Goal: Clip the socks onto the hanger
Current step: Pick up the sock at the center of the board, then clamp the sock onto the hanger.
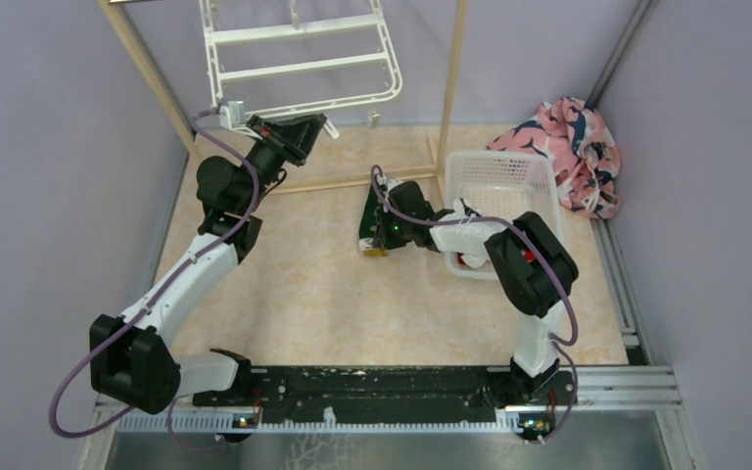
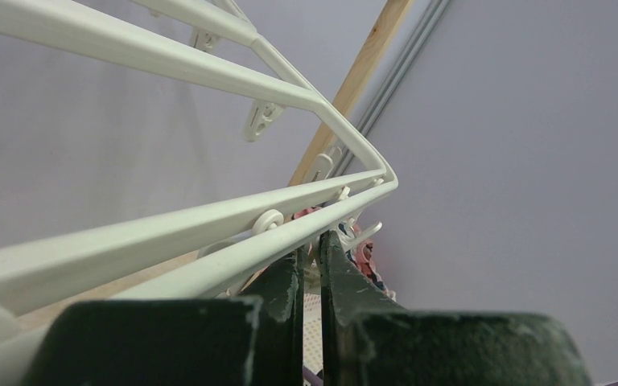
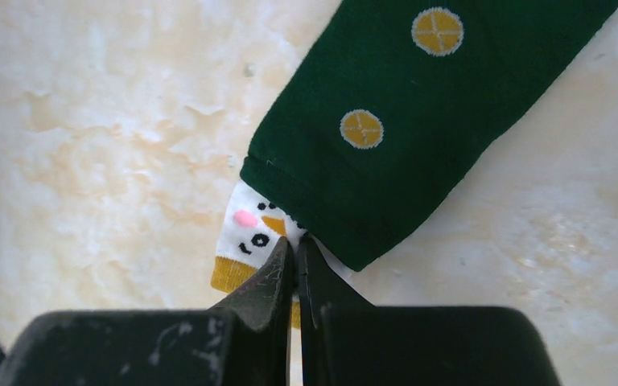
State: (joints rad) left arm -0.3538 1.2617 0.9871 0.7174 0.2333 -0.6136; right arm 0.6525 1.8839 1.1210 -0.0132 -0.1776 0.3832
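A dark green sock [image 3: 418, 121] with yellow dots lies flat on the table, its white face-patterned end and yellow tip pointing at my right gripper [image 3: 296, 241]. That gripper is shut on the white end. From above, the sock [image 1: 369, 213] lies mid-table with the right gripper [image 1: 376, 235] at its near end. The white hanger [image 1: 299, 59] hangs at the back. My left gripper [image 1: 325, 124] is raised to its lower edge, and in the left wrist view it [image 2: 315, 241] is shut, tips against the hanger [image 2: 129, 240] bar beside a dangling clip [image 2: 362, 235].
A white perforated basket [image 1: 546, 186] stands at the right, with a bit of red [image 1: 465, 261] at its near edge under my right arm. A pink-and-navy cloth heap [image 1: 573, 142] lies behind it. Wooden rack poles [image 1: 450, 88] flank the hanger.
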